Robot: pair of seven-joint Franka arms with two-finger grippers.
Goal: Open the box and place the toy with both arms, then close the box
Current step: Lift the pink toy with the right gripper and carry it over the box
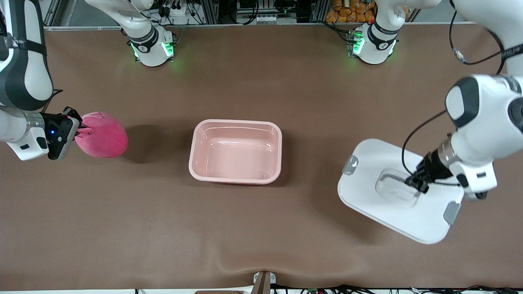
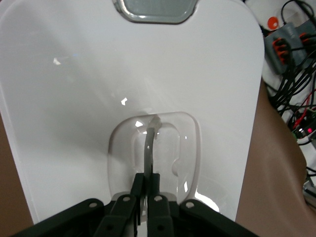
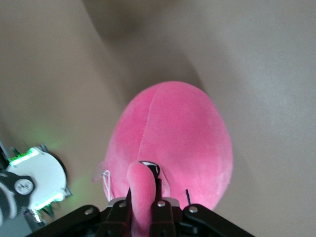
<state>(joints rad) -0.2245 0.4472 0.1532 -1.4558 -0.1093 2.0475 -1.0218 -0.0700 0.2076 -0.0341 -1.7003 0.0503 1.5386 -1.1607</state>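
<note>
The translucent pink box (image 1: 235,151) stands open at the middle of the table, with nothing in it. Its white lid (image 1: 396,190) is off, held tilted above the table toward the left arm's end. My left gripper (image 1: 416,181) is shut on the lid's clear handle (image 2: 149,143). A grey clip (image 1: 350,164) shows at each end of the lid. My right gripper (image 1: 77,126) is shut on an ear nub (image 3: 140,190) of the hot-pink plush toy (image 1: 102,134) and holds it above the table toward the right arm's end. The toy's eyes are hidden.
The brown table cover has a raised fold (image 1: 245,267) at the edge nearest the front camera. The green-lit arm bases (image 1: 153,47) stand along the edge farthest from that camera. Cables and connectors (image 2: 291,54) show past the lid in the left wrist view.
</note>
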